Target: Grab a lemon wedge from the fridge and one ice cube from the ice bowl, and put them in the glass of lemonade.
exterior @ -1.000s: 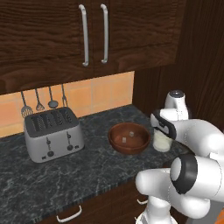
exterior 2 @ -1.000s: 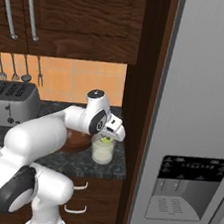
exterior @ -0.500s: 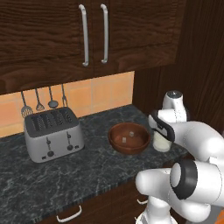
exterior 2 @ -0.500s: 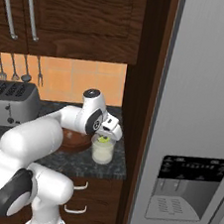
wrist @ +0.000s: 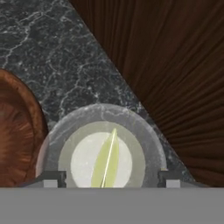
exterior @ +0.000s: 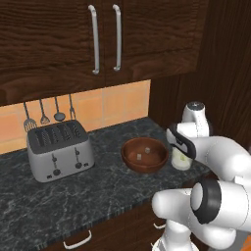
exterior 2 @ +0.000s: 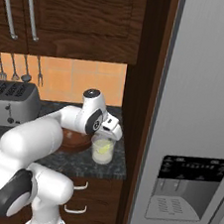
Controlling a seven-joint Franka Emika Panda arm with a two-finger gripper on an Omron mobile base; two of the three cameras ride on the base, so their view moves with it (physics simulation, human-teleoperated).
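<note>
Since the earlier pictures, little has shifted except the jaws, which were shut and are now standing wide, with one fingertip [wrist: 50, 178] showing on each side of the glass of lemonade [wrist: 101, 151] in the hand view. Nothing is being held between them. From that view the lemon wedge [wrist: 105, 162] is lying in the pale liquid as a thin yellow-green sliver, seen edge-on. The gripper [exterior 2: 113, 128] is hovering directly over the glass of lemonade [exterior 2: 102, 149] in the right base view, close above its rim.

The glass is standing upright on the dark marble table [exterior: 98, 193], just beside the ice bowl [exterior: 145, 155], which is sitting to its left in the left base view with pale ice cubes [exterior: 141, 156] lying inside it (two can be made out). The fridge [exterior 2: 198, 120] is standing to the right of the table in the right base view, the door with the dispenser closed and the one to its right appearing open, with a dark wooden panel [exterior 2: 144, 88] rising between it and the glass
</note>
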